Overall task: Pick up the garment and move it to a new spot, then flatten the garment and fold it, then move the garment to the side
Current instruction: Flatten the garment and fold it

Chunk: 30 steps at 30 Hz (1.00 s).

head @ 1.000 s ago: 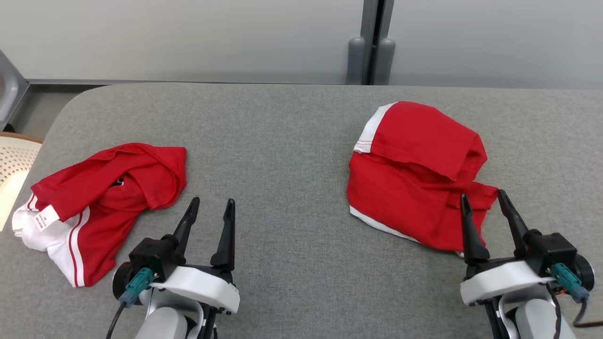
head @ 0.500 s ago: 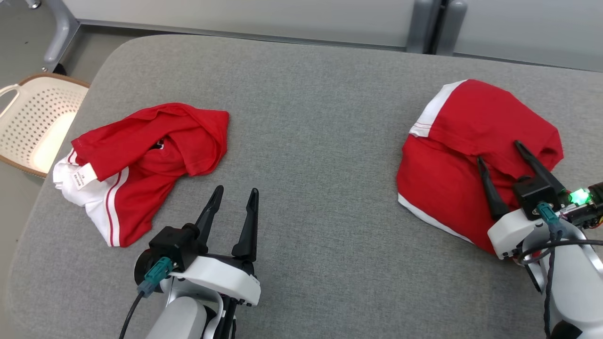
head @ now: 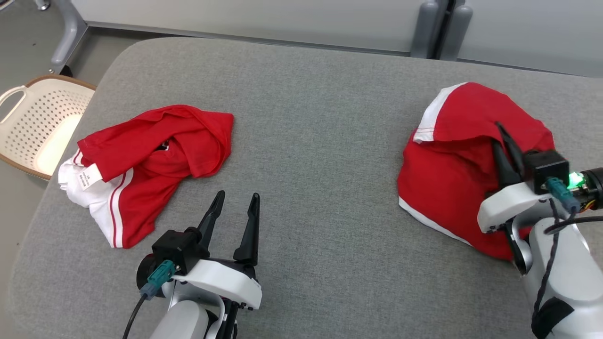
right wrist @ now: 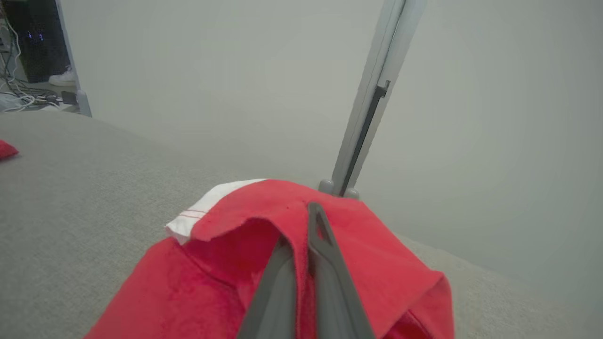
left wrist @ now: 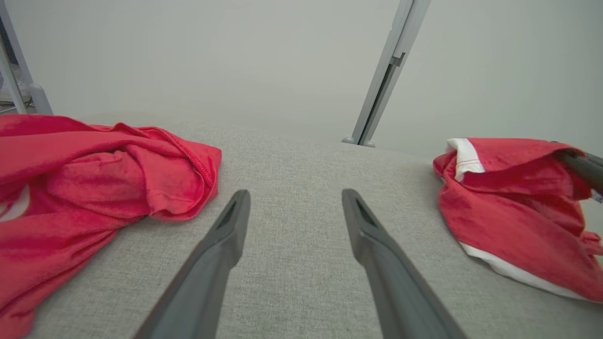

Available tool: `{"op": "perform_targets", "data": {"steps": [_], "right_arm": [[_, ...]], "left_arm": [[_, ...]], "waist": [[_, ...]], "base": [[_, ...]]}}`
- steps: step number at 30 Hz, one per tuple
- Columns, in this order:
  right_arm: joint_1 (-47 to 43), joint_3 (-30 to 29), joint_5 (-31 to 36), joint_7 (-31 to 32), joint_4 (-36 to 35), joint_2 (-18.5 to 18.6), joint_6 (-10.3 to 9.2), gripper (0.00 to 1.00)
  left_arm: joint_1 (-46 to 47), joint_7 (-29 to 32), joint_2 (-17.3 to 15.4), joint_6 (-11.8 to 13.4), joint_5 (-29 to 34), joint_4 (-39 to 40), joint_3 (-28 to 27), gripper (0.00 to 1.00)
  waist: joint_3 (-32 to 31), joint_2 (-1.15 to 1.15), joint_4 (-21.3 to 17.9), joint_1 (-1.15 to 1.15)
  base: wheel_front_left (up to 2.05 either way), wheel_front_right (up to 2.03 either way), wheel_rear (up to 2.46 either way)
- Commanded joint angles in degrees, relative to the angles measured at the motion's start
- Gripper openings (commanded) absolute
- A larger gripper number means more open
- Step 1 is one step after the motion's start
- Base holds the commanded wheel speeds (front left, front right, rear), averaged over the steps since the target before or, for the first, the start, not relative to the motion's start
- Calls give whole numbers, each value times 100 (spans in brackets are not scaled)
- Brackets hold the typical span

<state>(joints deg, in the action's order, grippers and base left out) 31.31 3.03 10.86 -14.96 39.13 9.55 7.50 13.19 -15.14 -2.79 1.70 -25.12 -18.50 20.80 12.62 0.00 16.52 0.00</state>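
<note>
The right claw (head: pixel 497 134), angled low over the grey woven worktop (head: pixel 320 141), pinches a soft fold of the crumpled red garment (head: pixel 447 188); the left claw (head: pixel 238 194) hovers spread.

Left gripper (head: pixel 238 194), right gripper (head: pixel 497 136): long dark fingers (head: pixel 249 223), black wrist blocks (head: pixel 176 247), white shells (head: pixel 221 282), teal connectors (head: pixel 160 275), black cables (head: pixel 134 315); green light (head: pixel 575 179) on right.
</note>
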Motion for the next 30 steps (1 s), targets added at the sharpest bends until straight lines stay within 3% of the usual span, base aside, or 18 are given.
{"op": "perform_targets", "data": {"steps": [1,7,11,16,17,18,19,23,27,30], "right_arm": [[38,-75,-288,-30,-84,-3,-2,0],[222,-608,-1449,116,-221,184,-2,0],[432,-1247,-2070,443,-157,588,-2,0],[831,-1757,-2352,896,113,1194,-1,0],[941,-1768,-2364,966,181,1288,-1,5],[1033,-1760,-2358,1044,265,1381,-1,60],[1131,-1744,-2322,1150,384,1475,-1,100],[1534,-1216,-1603,1627,928,1981,-2,100],[1725,-1231,-1361,1814,1264,2038,-2,100],[1906,-1387,-1181,1566,1434,1950,-2,100]], "left_arm": [[-28,-2,-20,-17,42,-25,-26,100],[-70,-2,-20,-73,167,-88,-20,100],[15,-1,-21,-102,214,-98,12,100],[160,-1,-21,-117,257,-78,55,100],[186,-1,-21,-121,260,-85,54,100],[205,-2,-21,-129,260,-93,52,100],[230,-1,-21,-136,267,-105,52,100],[357,-2,-20,-140,233,-126,85,100],[401,-2,-20,-112,199,-141,88,100],[387,-2,-21,-101,188,-165,66,100]], "waist": [[-107,0,-122,0],[-218,0,-440,0],[-135,0,-565,0],[127,0,-611,0],[189,0,-620,0],[251,0,-625,0],[311,0,-628,0],[469,0,-621,0],[467,0,-660,0],[368,0,-764,0]], "base": [[0,0,0],[0,0,0],[0,0,0],[0,0,0],[0,0,0],[0,0,0],[0,0,0],[0,0,0],[0,0,0],[0,0,0]]}}
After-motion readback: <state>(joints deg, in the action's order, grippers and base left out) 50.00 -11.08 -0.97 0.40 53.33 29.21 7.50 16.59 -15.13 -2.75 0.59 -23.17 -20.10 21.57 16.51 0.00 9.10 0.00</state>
